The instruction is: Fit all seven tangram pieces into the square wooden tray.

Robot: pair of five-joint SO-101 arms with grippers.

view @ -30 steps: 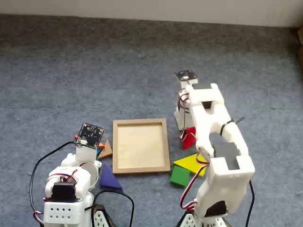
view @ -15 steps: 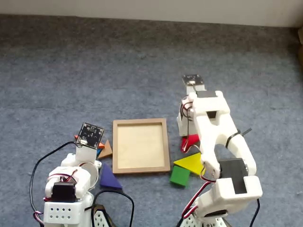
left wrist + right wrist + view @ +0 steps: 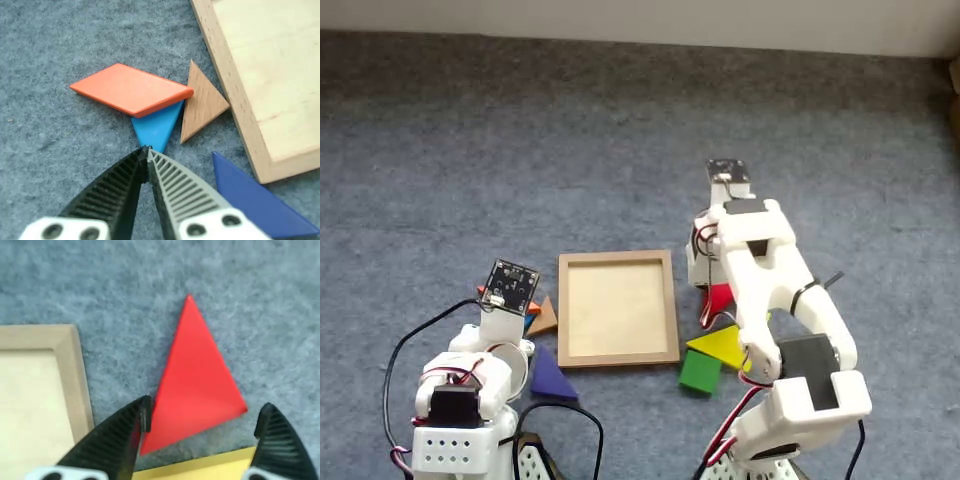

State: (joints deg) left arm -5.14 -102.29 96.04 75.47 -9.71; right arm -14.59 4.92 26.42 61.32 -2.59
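The square wooden tray (image 3: 670, 300) lies in the middle with nothing in it. Right of it lie a red triangle (image 3: 721, 298), a yellow triangle (image 3: 720, 345) and a green square (image 3: 700, 372). My right gripper (image 3: 202, 417) is open, its fingers straddling the wide end of the red triangle (image 3: 197, 385). Left of the tray lie an orange parallelogram (image 3: 131, 90), a light blue triangle (image 3: 156, 126), a wooden triangle (image 3: 202, 102) and a dark blue triangle (image 3: 252, 202). My left gripper (image 3: 146, 152) is shut, its tip at the light blue triangle's corner.
Grey carpet (image 3: 520, 150) covers the whole table. The right arm (image 3: 770, 290) hangs over the pieces right of the tray. The tray's edge (image 3: 77, 375) lies close beside the red triangle.
The right arm shifted: its wrist swung to the right, then settled slightly left over the red triangle. The left arm and the pieces stayed put.
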